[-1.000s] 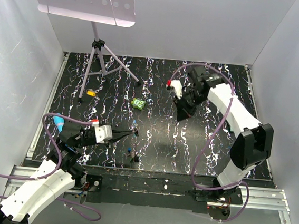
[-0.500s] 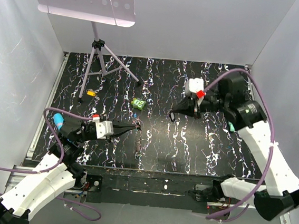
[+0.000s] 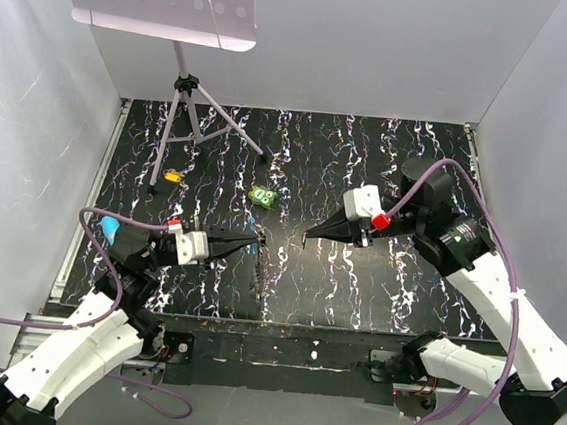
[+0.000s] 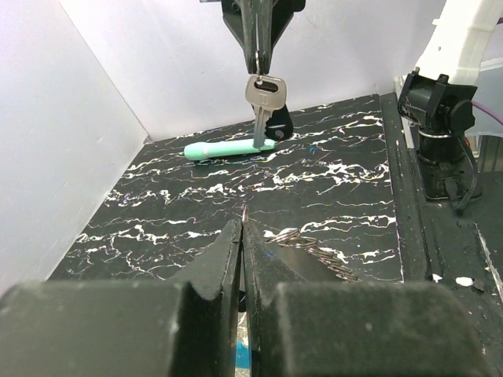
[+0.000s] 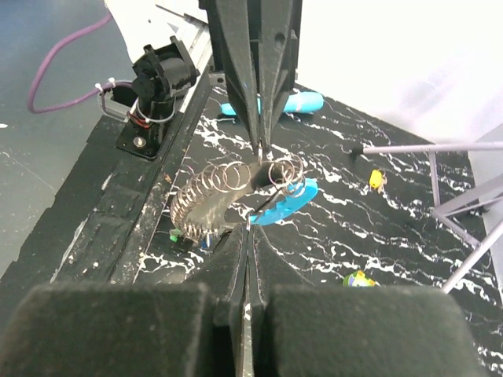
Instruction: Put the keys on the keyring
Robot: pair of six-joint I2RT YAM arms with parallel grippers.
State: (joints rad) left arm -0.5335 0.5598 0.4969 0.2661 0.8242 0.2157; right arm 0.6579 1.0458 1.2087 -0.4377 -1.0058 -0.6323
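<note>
The keyring [image 5: 224, 188], a loop of linked wire rings with a bright blue clip [image 5: 289, 201], hangs from my left gripper [image 3: 258, 238], which is shut on one ring [image 4: 245, 214]. Its low end hangs above the table [image 3: 259, 289]. My right gripper [image 3: 306, 237] points at the left one from a short gap away. It is shut on a silver key [image 4: 265, 93] that dangles below its tips. In the right wrist view my right gripper [image 5: 250, 228] shows only the key's thin edge. Small green and blue key heads [image 5: 187, 237] lie under the chain's low end.
A light blue marker [image 3: 110, 226] lies at the table's left edge. A bright green lumpy object [image 3: 261, 197] and a small orange-yellow piece [image 3: 173, 175] sit further back. A music stand's tripod [image 3: 188, 113] stands at the back left. White walls enclose the black marbled table [image 3: 357, 280].
My right arm swung up and now points its key leftward at the left gripper. The left gripper lifted the keyring slightly.
</note>
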